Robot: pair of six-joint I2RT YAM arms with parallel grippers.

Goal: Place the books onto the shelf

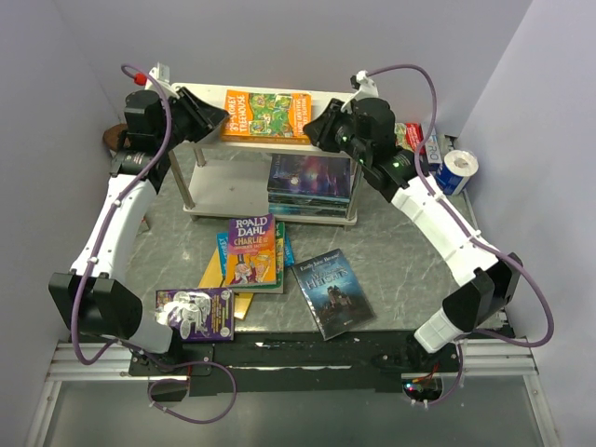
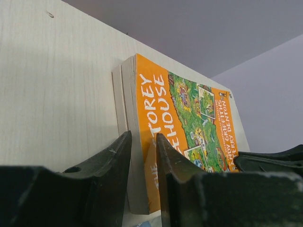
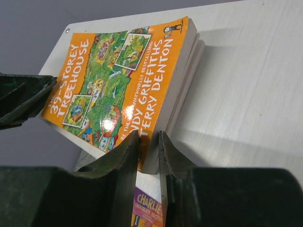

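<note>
Lilac walls [image 1: 535, 84], grey marbled tabletop [image 1: 400, 270]

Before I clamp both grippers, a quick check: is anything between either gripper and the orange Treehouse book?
Nothing visible. The left gripper has its jaws against one end of the orange Treehouse book, and the right gripper is against the other end. Only the bare wood top of the shelf lies around it. Whether they pinch it yet is unclear.

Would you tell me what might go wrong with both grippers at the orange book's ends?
The left gripper and right gripper touch only the edges of the orange book; such a thin hold may slip or bend it. The books beneath it sit offset and could be dragged off the shelf.
</note>
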